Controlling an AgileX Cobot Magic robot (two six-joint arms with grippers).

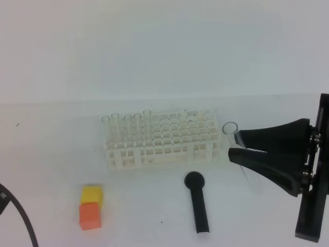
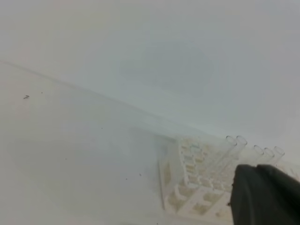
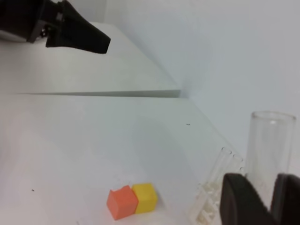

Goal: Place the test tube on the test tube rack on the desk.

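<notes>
My right gripper (image 1: 235, 144) is shut on a clear test tube (image 1: 241, 154), just right of the white test tube rack (image 1: 159, 140) on the desk (image 1: 56, 154). The tube's open mouth (image 1: 230, 127) sticks out above the fingers, and its body slants down to the right. In the right wrist view the test tube (image 3: 269, 145) stands upright between my black fingers (image 3: 241, 201). Several tubes (image 1: 127, 121) stand in the rack's left end. My left gripper (image 3: 101, 43) hangs shut and empty, far from the rack. Its black body (image 2: 265, 197) fills the left wrist view's lower right corner, over the rack (image 2: 190, 187).
A black round-headed tool (image 1: 198, 203) lies on the desk in front of the rack's right end. A yellow cube (image 1: 92, 195) and an orange cube (image 1: 90, 216) sit together at the front left. A dark cable (image 1: 18, 213) curves across the bottom left corner.
</notes>
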